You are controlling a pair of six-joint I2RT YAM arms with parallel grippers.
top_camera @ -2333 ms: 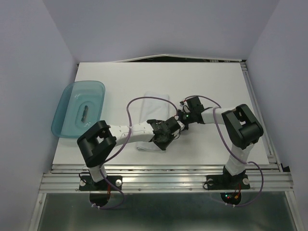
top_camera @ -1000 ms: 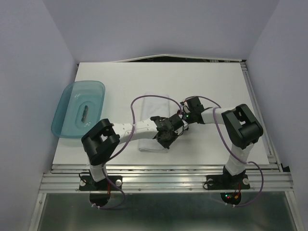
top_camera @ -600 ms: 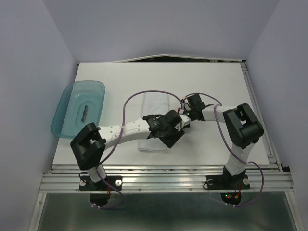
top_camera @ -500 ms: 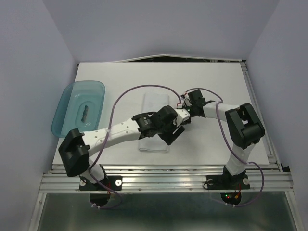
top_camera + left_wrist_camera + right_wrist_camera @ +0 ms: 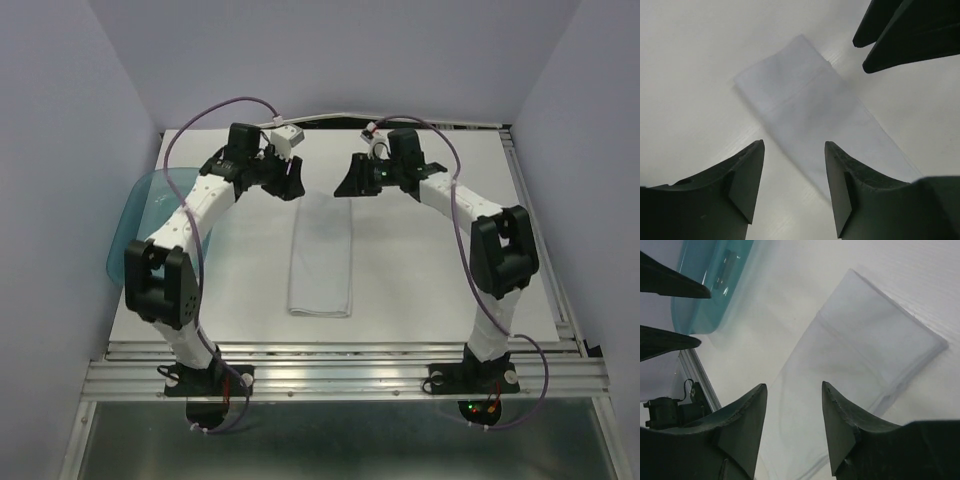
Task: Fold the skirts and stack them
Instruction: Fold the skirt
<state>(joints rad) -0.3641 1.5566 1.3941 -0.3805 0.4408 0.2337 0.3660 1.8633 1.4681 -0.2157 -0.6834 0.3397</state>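
One skirt lies flat on the white table as a long narrow pale strip running from far to near. Both grippers hang above its far end, apart from the cloth. My left gripper stands open over the far left corner, with nothing between its fingers. My right gripper stands open over the far right corner, also empty. The left wrist view shows the skirt beyond the open left gripper. In the right wrist view the skirt lies below the open right gripper.
A translucent teal tray sits at the table's left edge, partly behind the left arm; it also shows as the tray in the right wrist view. The table's far edge is just beyond both grippers.
Both grippers were shut low at the right edge of the skirt. They have opened, let go of the cloth and swung up to its far end. The skirt lies folded into a narrow strip.
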